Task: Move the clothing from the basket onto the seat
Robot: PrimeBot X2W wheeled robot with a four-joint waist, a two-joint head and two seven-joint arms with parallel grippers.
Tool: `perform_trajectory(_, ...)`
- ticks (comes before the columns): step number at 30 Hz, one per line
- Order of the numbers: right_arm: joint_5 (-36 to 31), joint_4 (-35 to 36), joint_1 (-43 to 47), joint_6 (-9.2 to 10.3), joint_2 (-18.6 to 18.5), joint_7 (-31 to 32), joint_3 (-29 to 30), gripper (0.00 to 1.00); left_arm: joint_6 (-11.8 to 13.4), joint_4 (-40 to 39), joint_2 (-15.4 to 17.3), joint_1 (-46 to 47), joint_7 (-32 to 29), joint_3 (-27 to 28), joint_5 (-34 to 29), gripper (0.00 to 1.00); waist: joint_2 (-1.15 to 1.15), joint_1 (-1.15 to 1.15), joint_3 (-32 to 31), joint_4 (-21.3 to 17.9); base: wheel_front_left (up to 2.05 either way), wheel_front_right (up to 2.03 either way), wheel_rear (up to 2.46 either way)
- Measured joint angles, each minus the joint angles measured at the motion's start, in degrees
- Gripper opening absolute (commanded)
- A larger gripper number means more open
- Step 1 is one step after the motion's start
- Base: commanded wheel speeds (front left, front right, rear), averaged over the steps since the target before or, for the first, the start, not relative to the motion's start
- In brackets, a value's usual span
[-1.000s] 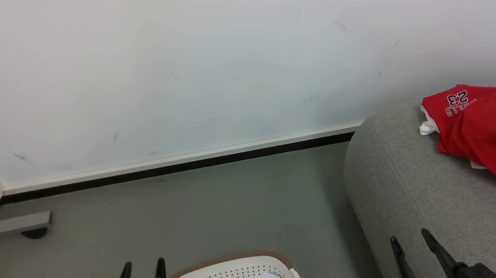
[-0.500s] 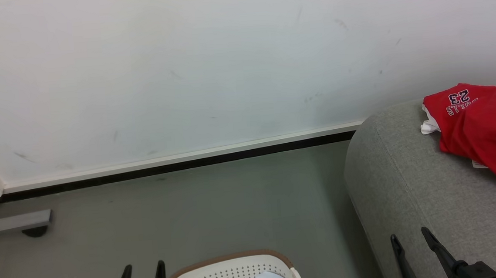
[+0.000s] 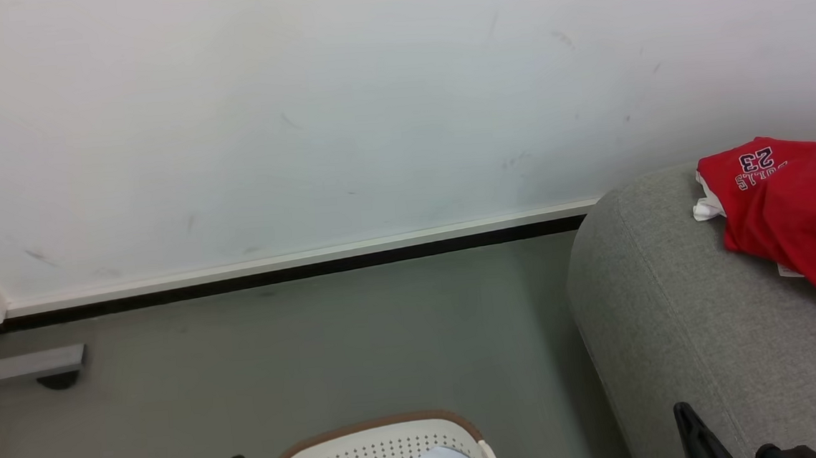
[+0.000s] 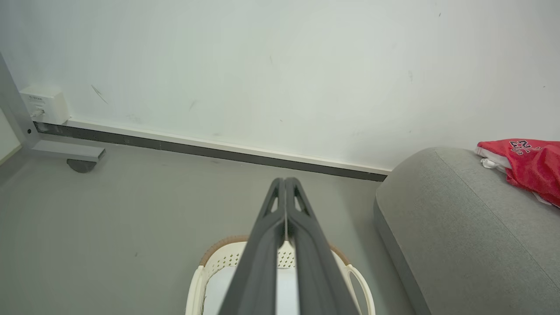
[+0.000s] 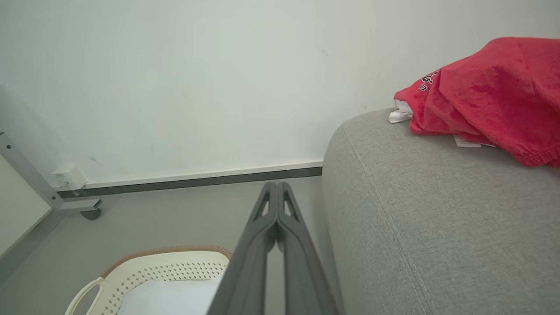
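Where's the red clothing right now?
The clothing lies at the head view's right edge, on top of the seat near the wall, well apart from the basket at bottom centre.

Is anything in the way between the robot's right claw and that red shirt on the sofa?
Nothing visible. Between the shut right gripper and the clothing there is only bare grey fabric of the seat, and the clothing already lies on it.
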State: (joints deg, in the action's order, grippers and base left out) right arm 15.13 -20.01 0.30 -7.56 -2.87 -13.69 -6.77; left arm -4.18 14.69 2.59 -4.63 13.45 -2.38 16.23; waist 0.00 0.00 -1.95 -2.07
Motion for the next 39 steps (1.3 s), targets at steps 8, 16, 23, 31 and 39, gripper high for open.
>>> perform_trajectory(8,9.03,0.63,-0.20,0.00,-0.23,1.85,1.09,0.00,-0.41,-0.07,0.00,0.92,-2.09,0.80,8.23,0.00,0.00,0.00,0.14,0.14,0.00,0.00,0.00)
perform_trajectory(16,17.06,1.29,-0.64,0.00,-0.44,3.64,1.94,0.00,-0.58,-0.13,0.00,1.88,-4.10,1.74,15.97,0.00,0.00,0.00,0.28,0.28,0.00,0.00,0.00)
perform_trajectory(23,23.43,1.67,-1.35,0.00,-0.56,5.06,2.88,0.00,-0.87,-0.16,0.00,2.68,-5.63,2.37,21.93,0.00,0.00,0.00,0.40,0.39,0.00,0.00,0.00)
perform_trajectory(31,30.05,2.14,-1.59,0.00,-0.70,6.61,3.74,0.00,-1.10,-0.21,0.00,3.59,-7.39,3.20,28.56,0.00,0.00,0.00,0.54,0.53,0.00,0.00,0.00)
perform_trajectory(39,35.99,2.76,-2.46,0.00,-0.76,8.13,4.72,0.00,-1.42,-0.27,0.00,4.49,-8.94,3.87,34.56,0.00,0.00,0.00,0.69,0.67,0.00,0.00,0.00)
